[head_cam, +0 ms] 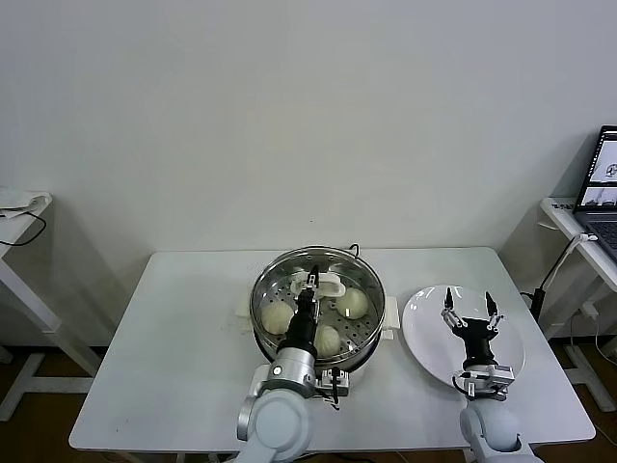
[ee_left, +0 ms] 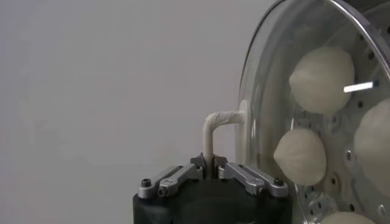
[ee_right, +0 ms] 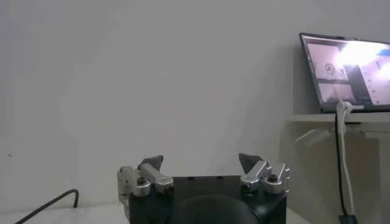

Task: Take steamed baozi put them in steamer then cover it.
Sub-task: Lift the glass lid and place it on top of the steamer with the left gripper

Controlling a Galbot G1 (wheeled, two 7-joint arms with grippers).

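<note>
White table point(head_cam: 183, 338) against a plain wall carried the steamer point(head_cam: 318, 313), a white plate point(head_cam: 424, 333) lying just beside it. Left gripper point(head_cam: 310, 286), fingers pinched on the cream handle of the cover point(ee_left: 259, 122), held that glass lid over the pot; seating it well would call for keeping the lid level and centred on the rim before release. Steamer contents: steamed baozi point(head_cam: 278, 317), three clearly counted on the perforated tray, any fourth hidden behind the arm. Plate contents: none visible. Right gripper point(head_cam: 469, 313), fingers spread wide, hovered idle above the plate.
</note>
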